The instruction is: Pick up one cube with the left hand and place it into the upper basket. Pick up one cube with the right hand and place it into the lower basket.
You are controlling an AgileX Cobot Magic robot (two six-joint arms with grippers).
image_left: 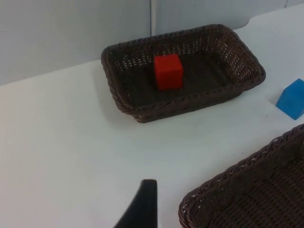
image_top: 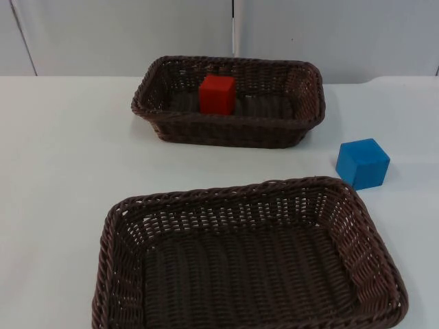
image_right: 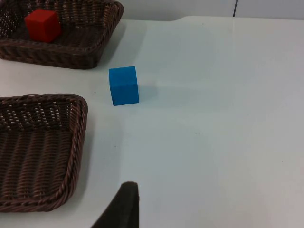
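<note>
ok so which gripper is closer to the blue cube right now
Probably the right. The blue cube sits on the table just ahead of the right gripper's fingertip, beside the lower basket. From the left wrist camera it lies farther off, past that basket's corner.

In the top view, the lower basket (image_top: 116, 274) is cut off by the picture's edge along its near rim. The red cube (image_top: 217, 94) sits in the upper basket (image_top: 309, 103), its base hidden behind the near wall. Of each pincer, a single dark fingertip (image_left: 142, 204) shows (the other (image_right: 121, 206) likewise), so neither pincer's spread can be told.
</note>
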